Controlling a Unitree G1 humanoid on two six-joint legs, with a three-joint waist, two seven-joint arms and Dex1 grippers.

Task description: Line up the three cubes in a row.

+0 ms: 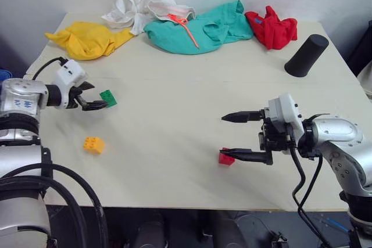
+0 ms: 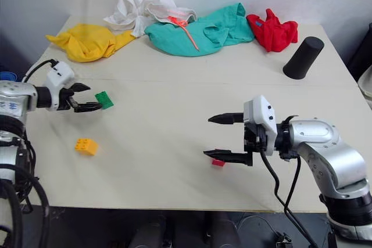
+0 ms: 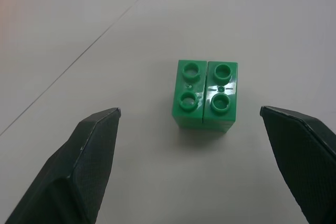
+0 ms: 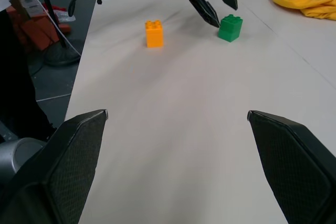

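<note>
Left wrist view: green cube (image 3: 205,94) sits on tabletop (image 3: 252,19) dead ahead, betw. left gripper (image 3: 197,129) fingers, spread wide, not touching. Right gripper (image 1: 239,136) also spread, over red cube (image 1: 225,158); orange-yellow cube (image 1: 93,144) nearer left arm.

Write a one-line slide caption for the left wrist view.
Open left hand poised just short of the green cube, fingers apart on either side, on the pale table.

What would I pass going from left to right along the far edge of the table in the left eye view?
Crumpled yellow cloth → white cloth → teal cloth with an orange cord → red cloth → black cylinder standing upright.
</note>
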